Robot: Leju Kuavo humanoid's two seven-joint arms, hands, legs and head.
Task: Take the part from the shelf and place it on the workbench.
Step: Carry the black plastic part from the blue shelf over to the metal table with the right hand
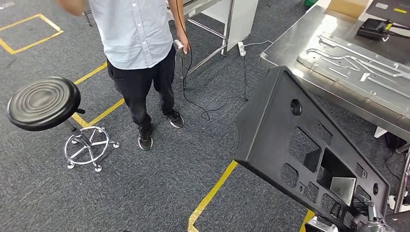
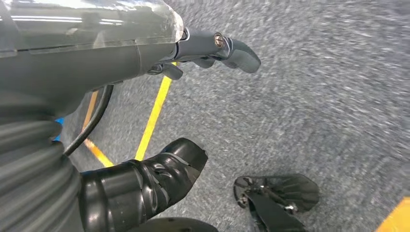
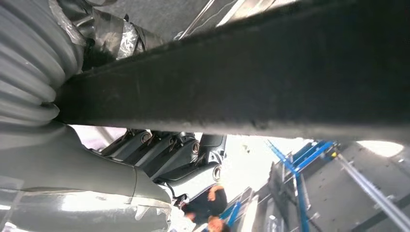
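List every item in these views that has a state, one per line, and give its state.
black part: lifted off the floor, tilted, held at its lower end
right robot hand: grips the black part's edge
left robot hand: hangs over the carpet, holding nothing
stool: upright, unoccupied
metal plate: lying flat on the workbench

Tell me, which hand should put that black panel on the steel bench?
The right hand: it already grips the panel, which hangs beside the bench. The left hand hangs over the floor, holding nothing.
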